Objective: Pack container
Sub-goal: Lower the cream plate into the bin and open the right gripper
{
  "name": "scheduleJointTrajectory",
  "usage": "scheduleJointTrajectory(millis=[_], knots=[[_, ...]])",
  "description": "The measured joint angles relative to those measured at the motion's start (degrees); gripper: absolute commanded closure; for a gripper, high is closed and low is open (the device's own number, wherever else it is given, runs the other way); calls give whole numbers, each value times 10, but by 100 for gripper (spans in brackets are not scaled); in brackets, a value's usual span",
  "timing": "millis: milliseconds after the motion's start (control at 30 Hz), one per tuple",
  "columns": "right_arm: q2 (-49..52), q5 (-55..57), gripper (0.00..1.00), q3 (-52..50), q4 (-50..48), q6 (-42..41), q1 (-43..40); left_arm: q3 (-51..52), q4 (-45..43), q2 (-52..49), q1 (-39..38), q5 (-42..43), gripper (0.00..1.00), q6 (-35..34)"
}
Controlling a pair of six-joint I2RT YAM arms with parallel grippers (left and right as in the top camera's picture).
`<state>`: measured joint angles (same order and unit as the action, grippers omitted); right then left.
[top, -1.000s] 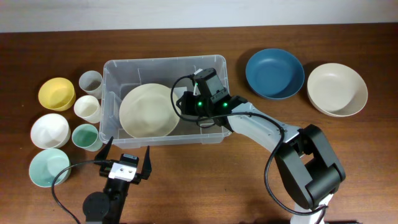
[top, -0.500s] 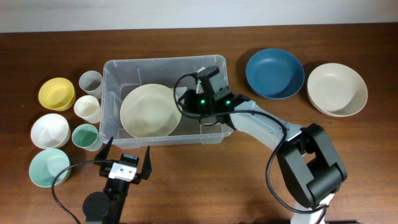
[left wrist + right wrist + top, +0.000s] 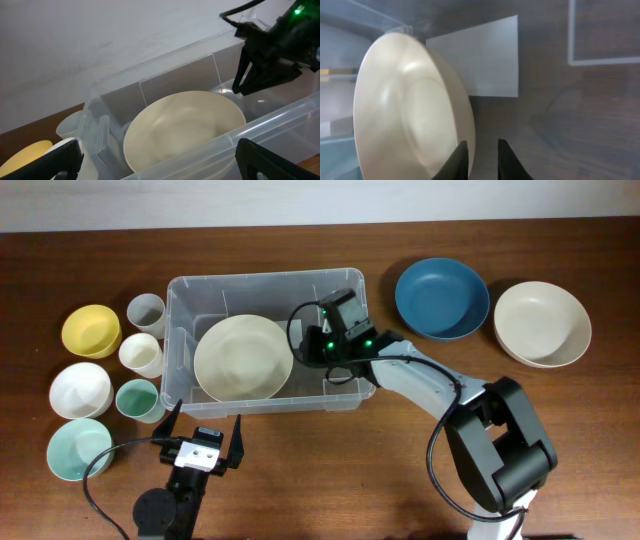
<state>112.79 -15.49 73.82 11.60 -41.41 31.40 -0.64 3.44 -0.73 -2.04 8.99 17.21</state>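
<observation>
While the clear container (image 3: 262, 281) is set at mid-table, a cream bowl (image 3: 243, 358) is leaned in its left part. Just right of the bowl, the right gripper (image 3: 481, 159) is held nearly closed on nothing. On the near side, the left gripper (image 3: 204, 422) is spread wide.

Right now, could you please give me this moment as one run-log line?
right hand: nearly closed, empty, inside container beside tilted cream bowl | left hand: open, empty, outside container

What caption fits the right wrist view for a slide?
Right gripper beside the rim of a cream bowl tilted inside the clear container, its white label behind.
</observation>
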Motion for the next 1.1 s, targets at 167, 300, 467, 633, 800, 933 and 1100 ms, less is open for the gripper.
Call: scheduleJointTrajectory(millis=[167,300,467,633,800,933,1100], knots=[[0,0,85,0,0,0,2,0,0,0,0,0,0,0],[1,0,87,0,0,0,5,0,0,0,0,0,0,0],[1,0,87,0,4,0,13,0,0,0,0,0,0,0],[1,0,86,0,6,0,14,0,0,0,0,0,0,0],[1,-2,87,0,6,0,21,0,0,0,0,0,0,0],[1,-4,96,0,9,0,28,0,0,0,0,0,0,0],[1,-10,96,0,9,0,31,0,0,0,0,0,0,0]])
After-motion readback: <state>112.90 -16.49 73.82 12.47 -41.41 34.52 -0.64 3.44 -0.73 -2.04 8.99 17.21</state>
